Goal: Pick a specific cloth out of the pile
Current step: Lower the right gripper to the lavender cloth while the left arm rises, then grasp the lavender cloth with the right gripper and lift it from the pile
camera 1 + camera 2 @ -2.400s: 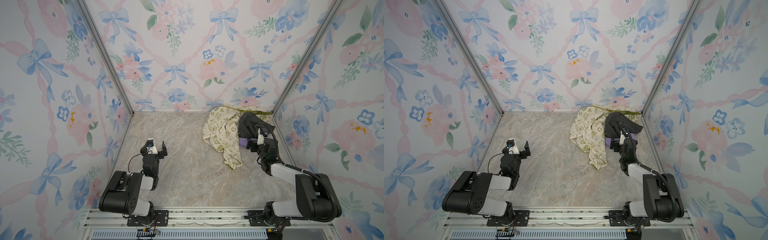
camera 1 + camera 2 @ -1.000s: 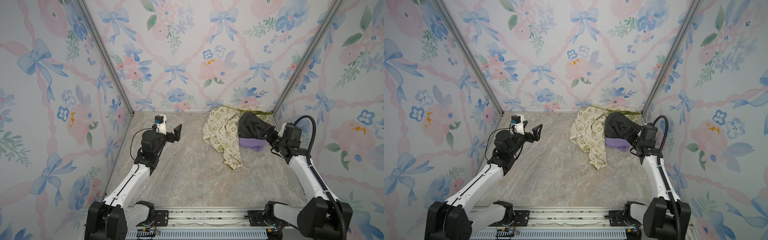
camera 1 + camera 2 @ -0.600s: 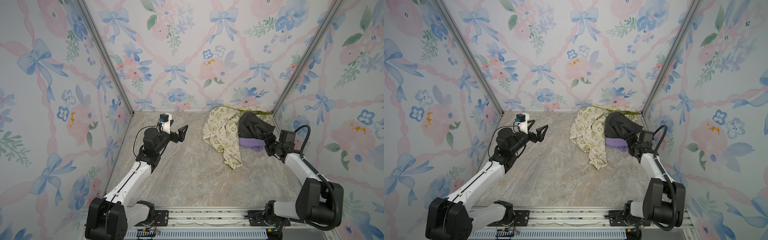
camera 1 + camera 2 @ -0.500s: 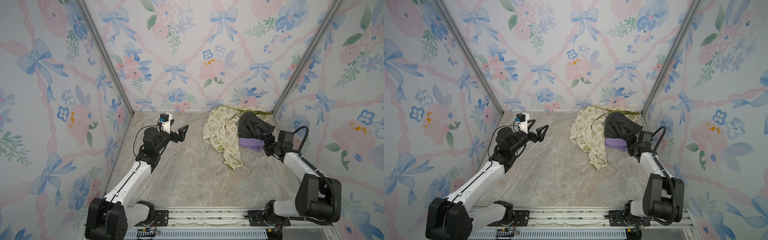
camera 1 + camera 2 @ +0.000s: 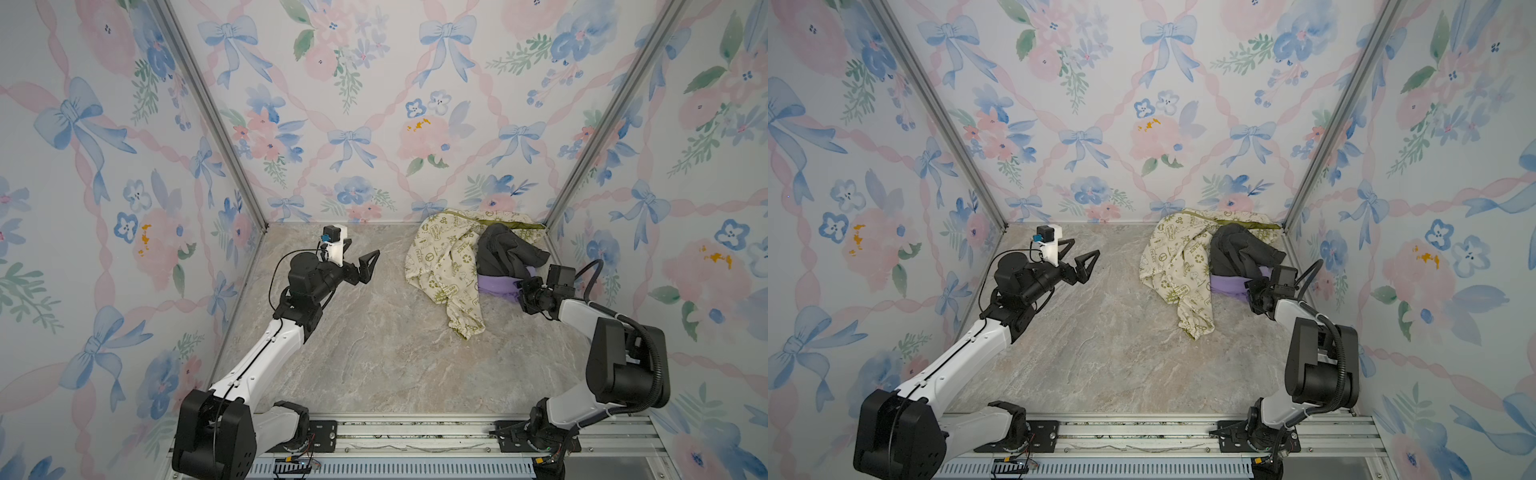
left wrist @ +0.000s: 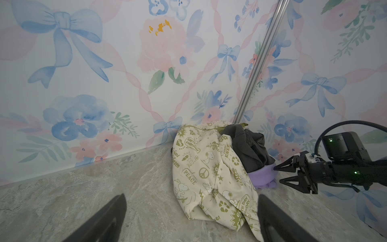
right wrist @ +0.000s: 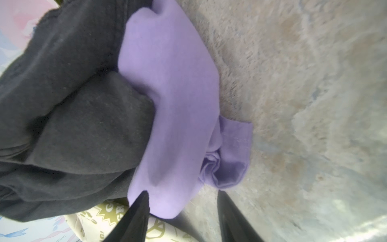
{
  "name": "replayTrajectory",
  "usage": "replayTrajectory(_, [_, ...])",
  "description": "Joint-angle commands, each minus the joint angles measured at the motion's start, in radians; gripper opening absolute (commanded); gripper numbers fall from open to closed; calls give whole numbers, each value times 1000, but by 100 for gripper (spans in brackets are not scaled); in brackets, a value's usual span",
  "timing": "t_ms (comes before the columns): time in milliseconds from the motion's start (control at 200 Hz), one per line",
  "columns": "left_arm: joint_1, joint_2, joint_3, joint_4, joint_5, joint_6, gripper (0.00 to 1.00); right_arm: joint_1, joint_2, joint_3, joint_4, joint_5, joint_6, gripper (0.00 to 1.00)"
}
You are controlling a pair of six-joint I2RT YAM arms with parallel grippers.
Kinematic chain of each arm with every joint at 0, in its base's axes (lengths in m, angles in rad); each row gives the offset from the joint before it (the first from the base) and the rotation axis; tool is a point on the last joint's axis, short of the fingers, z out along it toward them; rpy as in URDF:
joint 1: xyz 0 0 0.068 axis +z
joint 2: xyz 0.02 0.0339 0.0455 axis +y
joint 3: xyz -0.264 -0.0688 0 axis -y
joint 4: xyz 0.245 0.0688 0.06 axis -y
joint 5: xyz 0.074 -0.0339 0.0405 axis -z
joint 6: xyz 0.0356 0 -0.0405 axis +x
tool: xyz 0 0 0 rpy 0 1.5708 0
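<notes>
The fingers (image 7: 138, 215) of the right gripper (image 7: 182, 193) are seen part-way apart, with a gap between them in which bare table surface shows. One fingertip is pressed against the rounded lower fold of the cloth (image 7: 178, 94), and the other is set just beside its stitched cuff. No closed grip on the fabric is shown. From the left wrist view, the right gripper (image 6: 277, 175) is seen held low and level, its tips at the edge of the lavender cloth (image 6: 262, 175).

The lavender cloth (image 5: 494, 286) is found at the bottom of the pile (image 5: 457, 249), which is heaped in the far right corner of the table (image 5: 374, 353). It is covered from above by the dark grey-black cloth (image 5: 503, 253), and only a narrow band is left showing in both top views. The cream cloth with olive-green prints (image 5: 444, 266) is draped along the pile's left side and trails toward the near edge.

The left gripper (image 5: 361, 253) is held with its jaws spread wide and nothing between them. It is raised above the far left part of the table, well apart from the pile and pointed toward it.
</notes>
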Motion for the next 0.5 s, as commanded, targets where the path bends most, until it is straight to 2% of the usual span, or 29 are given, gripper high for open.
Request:
replayTrajectory(0, [-5, 17, 37, 8, 25, -11, 98, -3, 41, 8, 55, 1, 37, 46])
replayTrajectory(95, [-6, 25, 43, 8, 27, -9, 98, 0, 54, 30, 68, 4, 41, 38])
replayTrajectory(345, [-5, 29, 48, 8, 26, -8, 98, 8, 116, 70, 73, 5, 54, 4])
replayTrajectory(495, [-5, 26, 49, 8, 25, -6, 98, 12, 94, 80, 72, 5, 63, 0])
